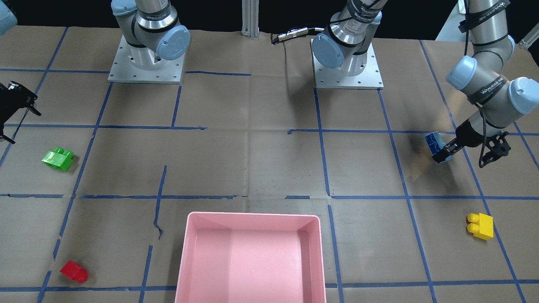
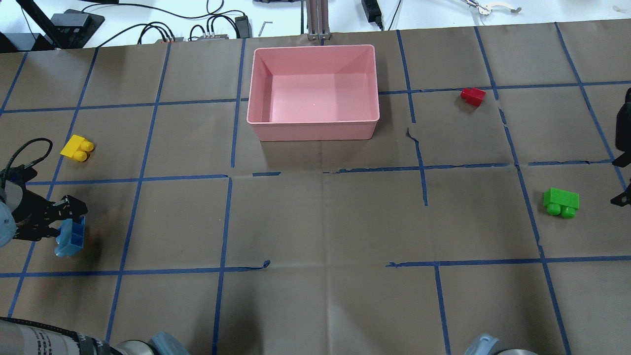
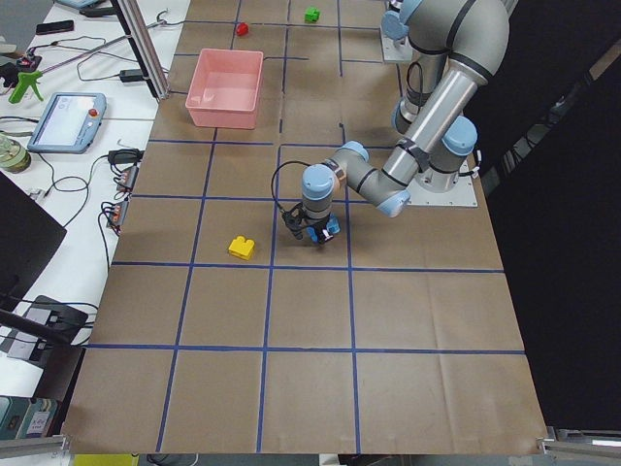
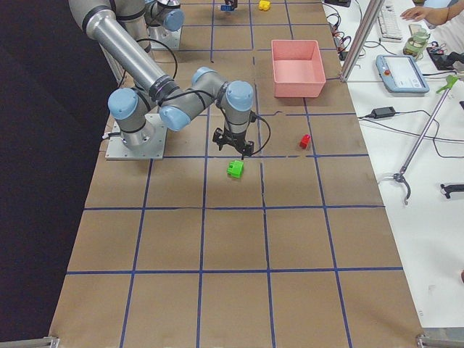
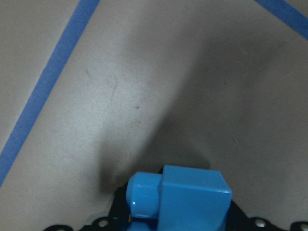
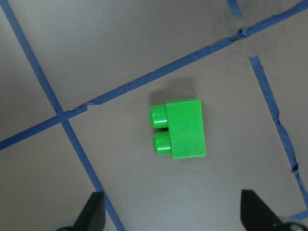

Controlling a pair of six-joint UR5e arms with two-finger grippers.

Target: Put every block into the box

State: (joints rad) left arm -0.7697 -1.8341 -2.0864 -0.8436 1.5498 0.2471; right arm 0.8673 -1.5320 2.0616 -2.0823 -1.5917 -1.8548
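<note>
Seen from overhead, with 12 o'clock pointing away from the robot, the left claw (image 1: 447,150) sits nearest, at about 8 o'clock on the brown, blue-taped surface (image 2: 320,222). Its fingers are clamped on the blue block (image 1: 433,144), which is tilted in the grip with a stud pointing sideways. A dark shadow lies on the paper beside it, though it is not clear whether the block is off the surface. Across at about 4 o'clock the green block (image 6: 180,128) lies on its side, both studs pointing sideways, just beside a line of blue tape. The right claw (image 6: 174,214) hangs above it with its two fingers spread wide apart, touching nothing; in the wrist view the block lies ahead of the gap between the tips. Farther out, at 12 o'clock from the held blue block, the yellow block (image 2: 77,148) rests alone near the surface's left edge. Farther still, at 11 o'clock from the green block, sits the small red block (image 2: 473,96). At 9 o'clock from the red one, well apart from it, the pink box (image 2: 313,130) stands at the far edge, at 12 o'clock from the surface's middle, and all four blocks are outside it.
</note>
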